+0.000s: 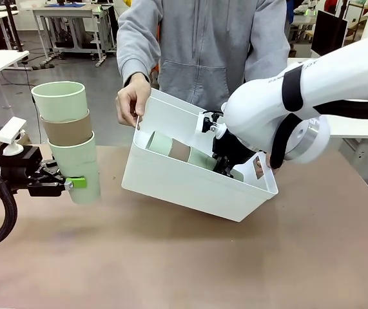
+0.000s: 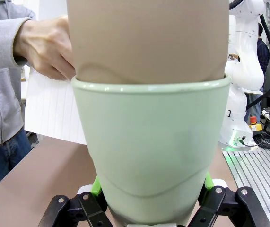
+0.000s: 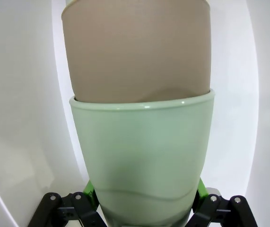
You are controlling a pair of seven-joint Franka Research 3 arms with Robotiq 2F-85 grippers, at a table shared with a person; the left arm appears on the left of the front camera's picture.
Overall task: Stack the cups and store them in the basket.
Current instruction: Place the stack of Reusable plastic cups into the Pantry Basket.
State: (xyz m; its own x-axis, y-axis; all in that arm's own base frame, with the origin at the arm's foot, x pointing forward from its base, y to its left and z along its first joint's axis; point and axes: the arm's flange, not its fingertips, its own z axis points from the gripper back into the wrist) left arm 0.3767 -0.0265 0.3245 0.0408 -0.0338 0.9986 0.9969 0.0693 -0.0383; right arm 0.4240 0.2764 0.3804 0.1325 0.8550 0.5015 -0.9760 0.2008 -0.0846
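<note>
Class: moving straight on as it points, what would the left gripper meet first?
Past the cup stack it grips, the left gripper would probably meet the tilted basket by the person's hand.

A three-cup stack (image 1: pixel 67 138), mint green over tan over mint green, is hanging upright at the left, clear of the table (image 1: pixel 184 264). The white basket (image 1: pixel 184 187) is tilting off level, and a second stack (image 1: pixel 177 150), mint-tan-mint, is lying on its side inside it
</note>
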